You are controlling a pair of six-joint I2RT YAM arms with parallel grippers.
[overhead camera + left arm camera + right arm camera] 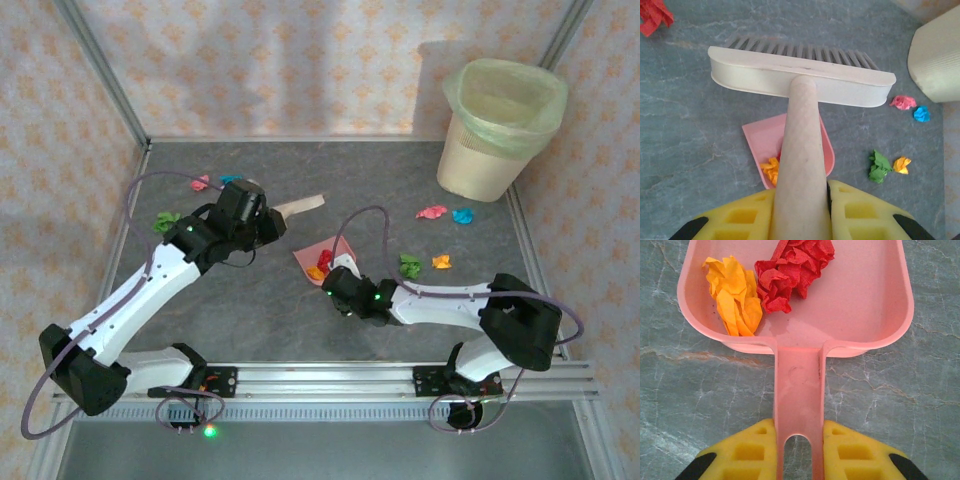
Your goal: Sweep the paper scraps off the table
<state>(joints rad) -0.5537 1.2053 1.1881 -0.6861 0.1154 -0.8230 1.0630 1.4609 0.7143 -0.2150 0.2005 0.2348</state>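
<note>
Dark grey stone-patterned surface (250,330), enclosed by orange floral walls (300,60). Left fingers (740,217) are clamped on the brush handle (799,165); its long axis runs straight away from them to the crosswise brush head (800,80), bristles pointing onward. Right fingers (752,452) are clamped on the dustpan (799,380) by its handle; the mouth points away from them, toward the brush, with two wads (790,270) inside. Of the loose paper scraps (432,212), the green wad (410,265) and orange wad (441,262) lie just right of the pan, nearer the right arm, but the red wad left of the pan is probably next. Others lie beside the bin (500,130) and at far left.
</note>
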